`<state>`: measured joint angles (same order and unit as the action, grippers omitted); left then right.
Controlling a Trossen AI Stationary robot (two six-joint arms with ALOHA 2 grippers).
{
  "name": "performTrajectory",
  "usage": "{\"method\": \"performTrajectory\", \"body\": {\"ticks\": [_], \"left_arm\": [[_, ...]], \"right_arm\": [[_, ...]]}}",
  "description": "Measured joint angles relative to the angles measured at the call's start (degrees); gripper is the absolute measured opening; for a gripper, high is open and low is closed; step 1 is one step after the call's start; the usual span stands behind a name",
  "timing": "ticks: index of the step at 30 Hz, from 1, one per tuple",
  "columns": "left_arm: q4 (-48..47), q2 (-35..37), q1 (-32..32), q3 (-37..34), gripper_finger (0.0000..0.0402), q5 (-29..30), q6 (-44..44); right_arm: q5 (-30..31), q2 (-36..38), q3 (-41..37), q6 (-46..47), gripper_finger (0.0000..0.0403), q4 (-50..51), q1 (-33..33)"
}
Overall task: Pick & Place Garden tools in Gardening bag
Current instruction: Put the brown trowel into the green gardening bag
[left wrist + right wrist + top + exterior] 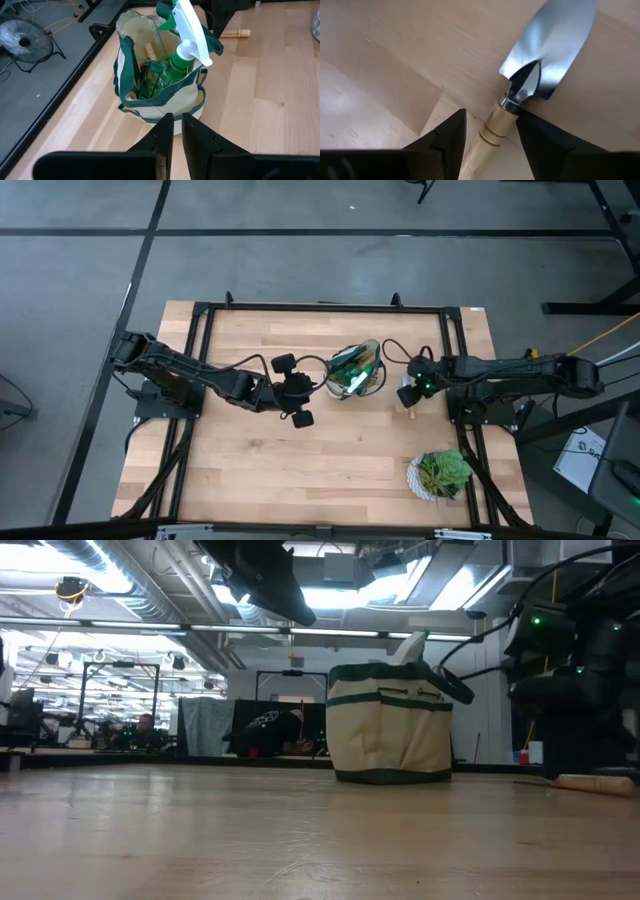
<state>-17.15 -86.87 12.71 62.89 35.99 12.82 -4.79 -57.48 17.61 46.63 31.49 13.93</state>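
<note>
Wooden table (250,470): left fingers (172,131) narrow, right fingers (487,131) wide astride trowel (530,80); bag (388,725) print perhaps illegible.

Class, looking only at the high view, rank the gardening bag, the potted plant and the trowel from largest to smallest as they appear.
1. Gardening bag
2. Potted plant, only slightly smaller than the bag, so that ranking is unsure
3. Trowel, mostly hidden under the right gripper

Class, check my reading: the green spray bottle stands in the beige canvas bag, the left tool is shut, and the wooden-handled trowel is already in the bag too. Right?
Not quite. The wooden-handled metal trowel is not in the bag: the right wrist view shows it lying on the wooden table, its handle between the open right tool's fingers. The translucent green spray bottle does stand in the beige canvas bag, and the left tool is shut.
</note>
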Motion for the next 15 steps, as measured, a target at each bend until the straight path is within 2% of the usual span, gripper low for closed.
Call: {"method": "performTrajectory", "body": {"ticks": [5,11,15], "left_arm": [[-0.01,0.00,0.00,0.00,0.0031,-0.01,0.00],[-0.01,0.00,0.00,0.00,0.0031,-0.07,0.02],[-0.02,0.00,0.38,0.00,0.0031,0.20,0.00]], "right_arm": [[2.54,-0.49,1.02,-2.57,0.0169,1.25,-1.01],[7.63,-0.86,1.62,-5.00,0.0112,2.04,-1.66],[8.72,-2.01,1.87,-5.55,0.0079,2.32,-1.68]]}}
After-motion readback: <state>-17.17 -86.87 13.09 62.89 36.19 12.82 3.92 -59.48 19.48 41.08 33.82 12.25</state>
